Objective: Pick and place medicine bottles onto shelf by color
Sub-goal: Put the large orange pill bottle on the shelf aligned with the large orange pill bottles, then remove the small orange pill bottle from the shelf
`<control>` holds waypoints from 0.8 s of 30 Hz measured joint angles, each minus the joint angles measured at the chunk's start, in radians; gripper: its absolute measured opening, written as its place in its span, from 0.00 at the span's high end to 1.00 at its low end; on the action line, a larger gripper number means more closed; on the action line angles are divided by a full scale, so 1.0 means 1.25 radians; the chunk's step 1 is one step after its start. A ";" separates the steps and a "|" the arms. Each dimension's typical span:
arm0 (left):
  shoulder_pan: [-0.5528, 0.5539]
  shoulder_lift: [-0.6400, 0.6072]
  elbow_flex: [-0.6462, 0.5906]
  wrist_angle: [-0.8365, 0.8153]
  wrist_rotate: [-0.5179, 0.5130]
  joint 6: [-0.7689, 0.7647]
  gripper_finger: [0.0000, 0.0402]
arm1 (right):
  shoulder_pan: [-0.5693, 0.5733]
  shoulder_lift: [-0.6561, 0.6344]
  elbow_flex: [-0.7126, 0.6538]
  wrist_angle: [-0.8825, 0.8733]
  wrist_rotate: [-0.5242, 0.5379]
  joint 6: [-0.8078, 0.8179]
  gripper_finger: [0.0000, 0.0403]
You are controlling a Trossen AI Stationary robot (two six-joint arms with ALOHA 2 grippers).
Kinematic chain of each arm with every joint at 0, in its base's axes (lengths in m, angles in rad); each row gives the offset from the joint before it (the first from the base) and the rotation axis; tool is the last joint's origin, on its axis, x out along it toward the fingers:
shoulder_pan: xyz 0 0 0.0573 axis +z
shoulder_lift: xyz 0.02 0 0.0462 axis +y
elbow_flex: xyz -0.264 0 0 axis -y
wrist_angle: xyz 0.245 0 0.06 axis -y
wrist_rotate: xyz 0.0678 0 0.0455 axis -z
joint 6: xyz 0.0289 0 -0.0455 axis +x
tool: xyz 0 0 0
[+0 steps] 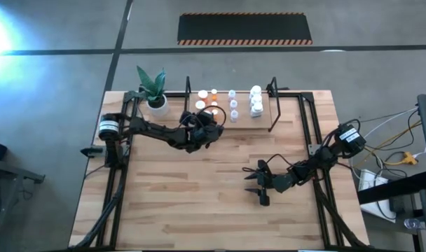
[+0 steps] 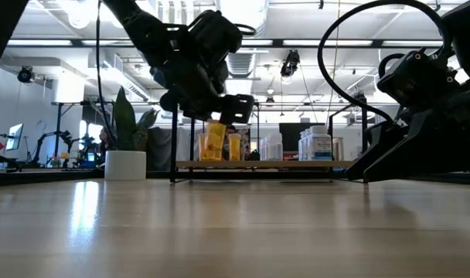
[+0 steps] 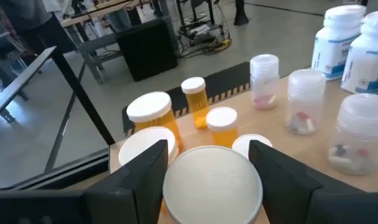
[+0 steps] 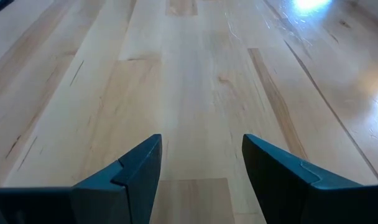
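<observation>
A: Where is the left hand (image 3: 207, 171)?

B: Upper centre of the overhead frame, at the near edge of the shelf (image 1: 265, 112). Its wrist view shows the two dark fingers (image 3: 145, 168) clamped on a wide white-capped bottle (image 3: 212, 183), one finger touching each side of the cap.

A: What colour is that bottle?

B: Orange (the level view shows an orange body (image 2: 216, 139) under the hand, raised off the shelf board).

A: And the rest?

B: Orange bottles (image 3: 153, 115) stand on the shelf's left part, clear ones (image 3: 264, 81) in the middle, white ones (image 3: 338, 40) toward the right. A potted plant (image 1: 153, 91) sits left of the shelf.

A: The right hand (image 4: 201, 165)?

B: Lower right of centre in the overhead frame, low over bare worktop (image 4: 189, 93), fingers spread, grasping nothing.
</observation>
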 joint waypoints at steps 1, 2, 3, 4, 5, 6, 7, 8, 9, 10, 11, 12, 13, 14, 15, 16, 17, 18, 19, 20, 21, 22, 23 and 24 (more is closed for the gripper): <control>0.001 0.000 0.000 -0.002 0.000 0.000 0.52 | 0.000 0.000 0.000 0.000 0.000 -0.001 0.47; 0.002 0.000 0.000 -0.003 -0.001 0.001 0.51 | 0.000 0.000 0.000 0.000 0.000 -0.002 0.47; 0.004 0.000 0.000 -0.009 -0.002 0.001 0.51 | 0.000 0.000 0.000 0.000 0.000 -0.002 0.47; 0.006 0.000 0.000 -0.014 -0.002 0.000 0.51 | 0.000 0.000 0.000 0.000 0.000 -0.001 0.47; 0.009 0.000 0.000 -0.022 -0.001 0.000 0.51 | 0.000 0.000 0.000 0.000 0.000 0.000 0.47; 0.012 0.000 0.000 -0.029 0.004 0.000 0.51 | 0.000 0.000 0.000 0.000 0.000 0.001 0.47; 0.015 0.000 -0.001 -0.035 0.008 0.000 0.51 | 0.000 0.000 0.000 0.000 0.000 0.001 0.47; 0.016 0.000 -0.001 -0.038 0.012 0.000 0.51 | 0.000 0.000 0.000 0.000 0.000 0.001 0.47; 0.017 0.000 -0.001 -0.038 0.016 0.001 0.51 | 0.000 0.000 0.000 0.000 0.000 0.001 0.47; 0.017 0.000 -0.001 -0.038 0.018 0.001 0.51 | 0.000 0.000 0.000 0.000 0.000 0.001 0.47; 0.018 0.000 -0.001 -0.038 0.019 0.001 0.51 | 0.000 0.000 0.000 0.000 0.000 0.001 0.47; 0.018 0.000 -0.001 -0.038 0.019 0.001 0.51 | 0.000 0.000 0.000 0.000 0.000 0.001 0.47; 0.018 0.000 -0.001 -0.038 0.020 0.001 0.51 | 0.000 0.000 0.000 0.000 0.000 0.001 0.47; 0.019 0.000 -0.001 -0.038 0.021 0.001 0.51 | 0.000 0.000 0.000 0.000 0.000 0.001 0.47; 0.019 0.000 -0.001 -0.038 0.021 0.001 0.51 | 0.000 0.000 0.000 0.000 0.000 0.001 0.47; 0.019 0.000 -0.001 -0.038 0.022 0.001 0.50 | 0.000 0.000 0.000 0.000 0.000 0.001 0.47; 0.019 0.000 -0.001 -0.039 0.023 0.001 0.49 | 0.000 0.000 0.000 0.000 0.000 0.001 0.47; 0.019 0.000 -0.001 -0.041 0.023 0.001 0.48 | 0.000 0.000 0.000 0.000 0.000 0.001 0.47; 0.019 0.000 -0.001 -0.042 0.026 0.001 0.47 | 0.000 0.000 0.000 0.000 0.000 0.001 0.47; 0.019 0.000 -0.001 -0.044 0.028 0.001 0.45 | 0.000 0.000 0.000 0.000 0.000 0.001 0.47; 0.019 0.000 -0.001 -0.046 0.030 0.001 0.43 | 0.000 0.000 0.000 0.000 0.000 0.001 0.47; 0.019 0.000 -0.002 -0.047 0.031 0.001 0.42 | 0.000 0.000 0.000 0.000 0.000 0.000 0.47; 0.019 0.000 -0.003 -0.047 0.032 0.001 0.41 | 0.000 0.000 0.000 0.000 0.000 0.000 0.47; 0.019 0.000 -0.005 -0.046 0.033 0.001 0.39 | 0.000 0.000 0.000 0.000 0.000 0.001 0.47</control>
